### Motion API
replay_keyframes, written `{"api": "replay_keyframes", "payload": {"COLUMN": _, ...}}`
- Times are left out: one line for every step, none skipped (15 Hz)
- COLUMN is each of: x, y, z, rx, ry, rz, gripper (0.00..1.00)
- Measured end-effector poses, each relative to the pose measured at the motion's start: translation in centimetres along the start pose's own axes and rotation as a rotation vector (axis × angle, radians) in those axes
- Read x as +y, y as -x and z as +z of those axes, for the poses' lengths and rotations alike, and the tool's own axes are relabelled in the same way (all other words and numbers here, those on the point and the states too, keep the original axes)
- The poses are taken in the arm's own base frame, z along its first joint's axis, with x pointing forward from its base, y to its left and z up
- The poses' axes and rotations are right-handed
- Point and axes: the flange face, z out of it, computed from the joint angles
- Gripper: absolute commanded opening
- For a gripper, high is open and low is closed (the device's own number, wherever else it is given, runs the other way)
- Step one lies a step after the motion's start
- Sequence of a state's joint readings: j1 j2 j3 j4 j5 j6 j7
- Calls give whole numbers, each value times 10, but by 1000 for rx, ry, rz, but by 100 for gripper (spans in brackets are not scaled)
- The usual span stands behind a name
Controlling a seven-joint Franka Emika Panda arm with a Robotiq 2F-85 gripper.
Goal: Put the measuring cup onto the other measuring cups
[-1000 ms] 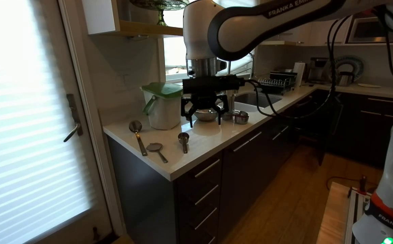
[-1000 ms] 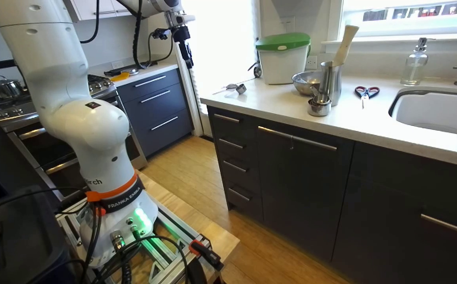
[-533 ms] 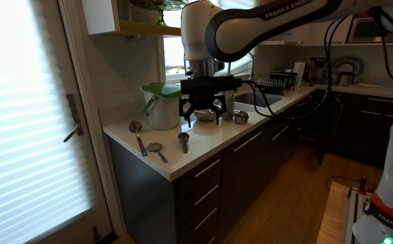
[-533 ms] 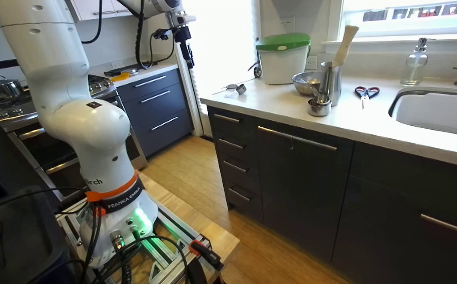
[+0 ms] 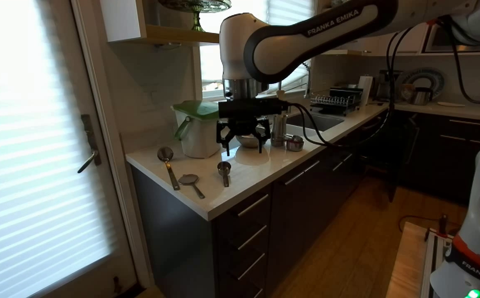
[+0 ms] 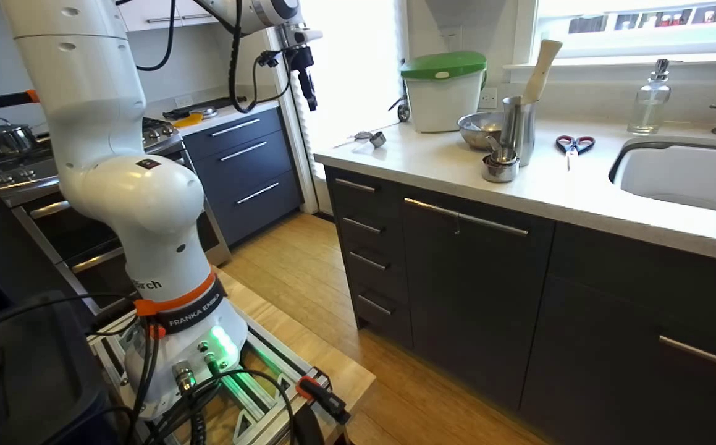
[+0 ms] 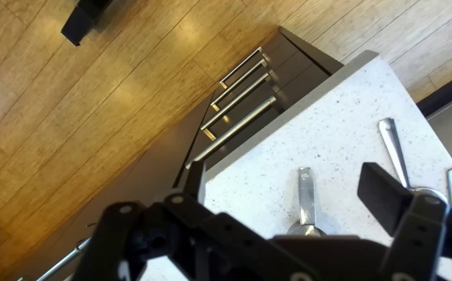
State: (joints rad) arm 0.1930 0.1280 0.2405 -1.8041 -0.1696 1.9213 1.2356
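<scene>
Kitchen counter (image 5: pixel 248 174): single cup waiting, pick not made

In an exterior view, the gripper (image 5: pixel 244 152) hangs above the counter, fingers spread, nothing between them. The measuring cup (image 5: pixel 224 167) is on the counter near the front corner, handle toward the corner. Ladle (image 5: pixel 166 154) and flat scoop (image 5: pixel 189 179) lie to one side. The other measuring cups (image 5: pixel 295 143) are farther along.

In an exterior view, the stack sits just beside the steel canister (image 6: pixel 518 133), one piece sticking up out of it. The measuring cup (image 6: pixel 377 139) is well apart from the stack. Gripper shows against the bright door (image 6: pixel 364 55), no contact with anything.

Wrist view: fingers wide apart, cup handle between them in the picture, cup body mostly hidden by the gripper. Height over the cup is hard to tell here.

My read: step one, reaching for the cup. Carry and stacking not begun. Next: center on the cup, go straight down, close across the handle, which looks roughly square to the finger line. Watch for the cup swiveling if caught by the handle end; lift high enough to clear the stack.
</scene>
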Motion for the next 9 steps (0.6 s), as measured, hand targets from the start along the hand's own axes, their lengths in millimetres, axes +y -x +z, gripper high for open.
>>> {"api": "replay_keyframes", "payload": {"x": -2, "y": -9, "z": 9, "rx": -3, "ry": -4, "rz": -2, "gripper": 100}}
{"api": "replay_keyframes", "payload": {"x": -5, "y": -18, "z": 18, "rx": -6, "ry": -5, "rz": -4, "gripper": 100}}
{"api": "replay_keyframes", "payload": {"x": -8, "y": -26, "z": 27, "rx": -8, "ry": -9, "rz": -7, "gripper": 100}}
{"api": "replay_keyframes", "payload": {"x": -11, "y": -32, "z": 35, "rx": -9, "ry": -12, "rz": -6, "gripper": 100}}
{"api": "replay_keyframes", "payload": {"x": -16, "y": -38, "z": 43, "rx": -10, "ry": -16, "rz": -5, "gripper": 100}}
{"api": "replay_keyframes", "payload": {"x": -20, "y": -43, "z": 49, "rx": -9, "ry": -21, "rz": -4, "gripper": 100}}
{"api": "replay_keyframes", "payload": {"x": -24, "y": -47, "z": 55, "rx": -7, "ry": -23, "rz": -3, "gripper": 100}}
{"api": "replay_keyframes", "payload": {"x": -29, "y": -50, "z": 61, "rx": -3, "ry": -24, "rz": -3, "gripper": 100}}
{"api": "replay_keyframes", "payload": {"x": -33, "y": -53, "z": 67, "rx": 1, "ry": -23, "rz": -4, "gripper": 100}}
